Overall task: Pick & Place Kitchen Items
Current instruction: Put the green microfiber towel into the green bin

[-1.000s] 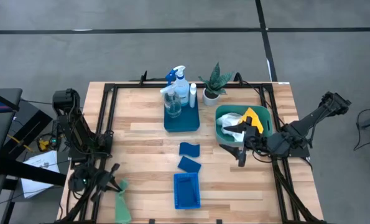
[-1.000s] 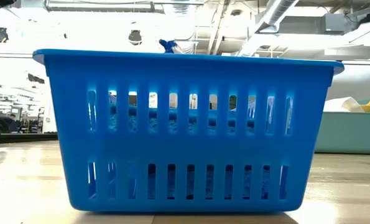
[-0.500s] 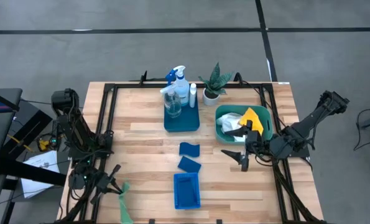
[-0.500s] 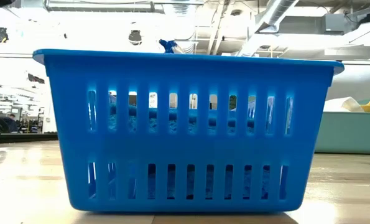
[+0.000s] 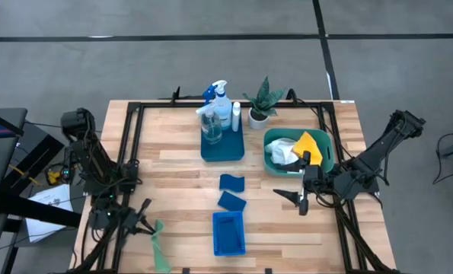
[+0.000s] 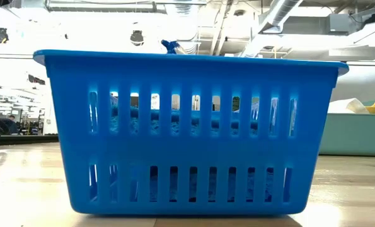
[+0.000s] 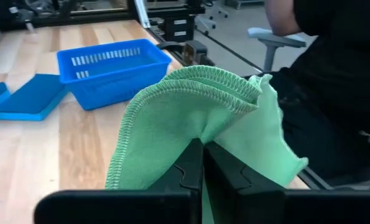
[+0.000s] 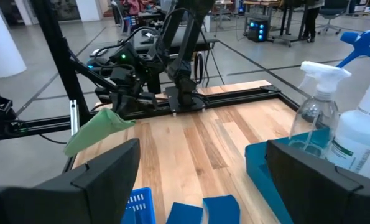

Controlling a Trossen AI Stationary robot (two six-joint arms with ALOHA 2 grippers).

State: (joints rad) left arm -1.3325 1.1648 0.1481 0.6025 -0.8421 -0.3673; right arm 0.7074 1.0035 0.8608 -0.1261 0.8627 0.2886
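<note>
The left gripper point(image 5: 144, 225) is at the 7 o'clock corner of the table point(image 5: 173, 167), fingers clamped on one end of the green cloth point(image 5: 159, 251); in the left wrist view the cloth point(image 7: 203, 130) drapes over and past the closed fingers. In the high view the cloth's long axis runs from the grip toward 6 o'clock, trailing to the table's near edge. The slotted blue basket point(image 5: 228, 233) lies at 3 o'clock from the left gripper, with bare table between them, so any transfer of the cloth is judged to turn on a sideways carry toward 3 o'clock; the left arm is the nearer one. The right gripper point(image 5: 295, 196) is at 6 o'clock from the teal tub point(image 5: 270, 141), just beside its near rim, with the fingers spread wide and empty. The white and yellow cloths point(image 5: 295, 148) lie inside the tub. Two blue sponges point(image 5: 231, 192) rest on the table at 12 o'clock from the basket. Compared with one second ago, the left gripper has shifted toward 3 o'clock and the cloth has swung with it; the right gripper has drawn away from the tub toward 6 o'clock
</note>
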